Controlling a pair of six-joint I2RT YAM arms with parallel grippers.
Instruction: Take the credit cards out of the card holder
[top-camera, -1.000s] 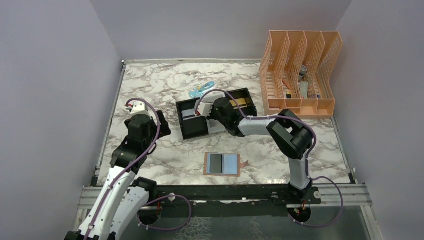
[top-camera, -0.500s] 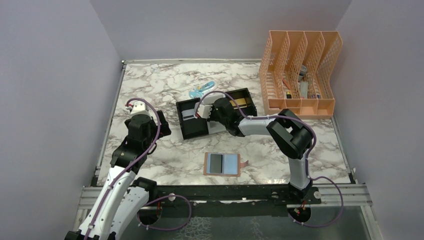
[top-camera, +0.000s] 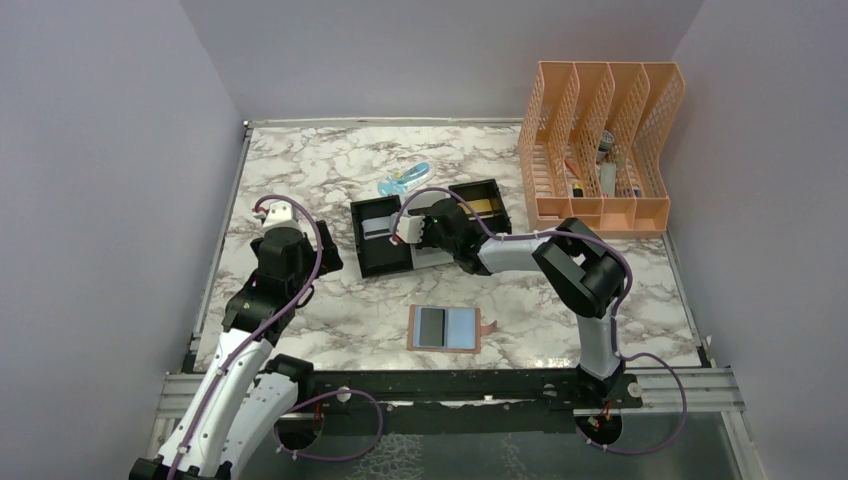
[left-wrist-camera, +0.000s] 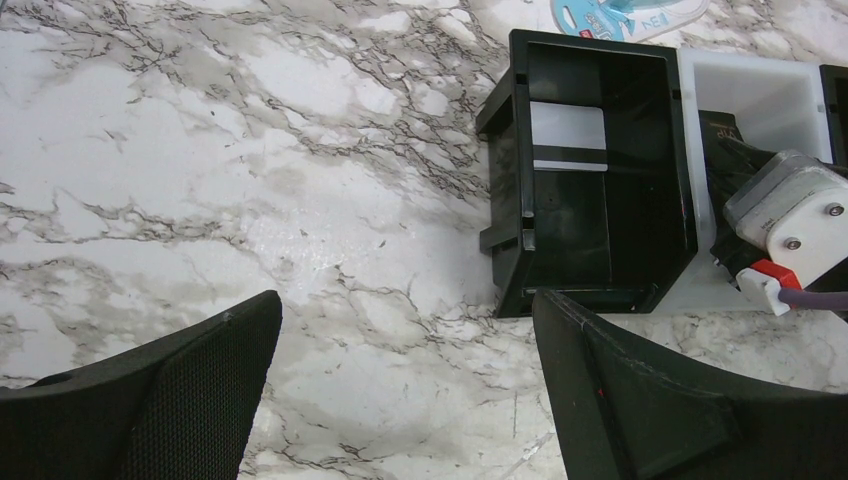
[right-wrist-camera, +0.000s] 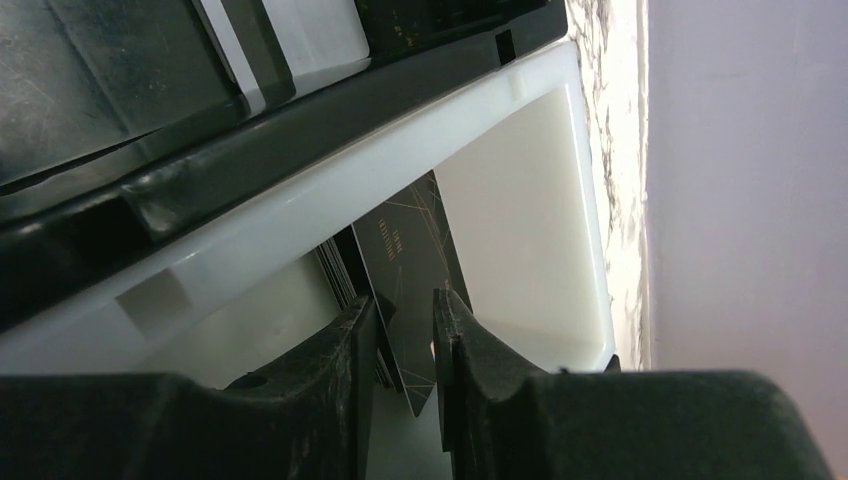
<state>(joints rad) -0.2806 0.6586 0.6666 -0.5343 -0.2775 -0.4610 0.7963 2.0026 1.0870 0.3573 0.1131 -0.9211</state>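
The card holder (top-camera: 462, 328) lies open and flat on the marble near the front, with a dark credit card (top-camera: 431, 326) in its left pocket. My right gripper (right-wrist-camera: 405, 306) reaches into the white middle compartment (right-wrist-camera: 520, 190) of a black-and-white tray (top-camera: 385, 262). Its jaws stand slightly apart around a dark credit card (right-wrist-camera: 410, 245), which leans on the left finger (right-wrist-camera: 362, 335) and stands clear of the right one. A silvery card (left-wrist-camera: 568, 140) lies in the tray's left black compartment and a gold card (top-camera: 483, 204) in the right one. My left gripper (left-wrist-camera: 405, 385) hangs wide open over bare marble, left of the tray.
A peach mesh file organiser (top-camera: 600, 150) with small items stands at the back right. A light blue object (top-camera: 405, 180) lies just behind the tray. Grey walls close in on the left, back and right of the table.
My right gripper's jaws have parted slightly from the dark card inside the white compartment, and its wrist has shifted a little. The left arm and the card holder have not moved.
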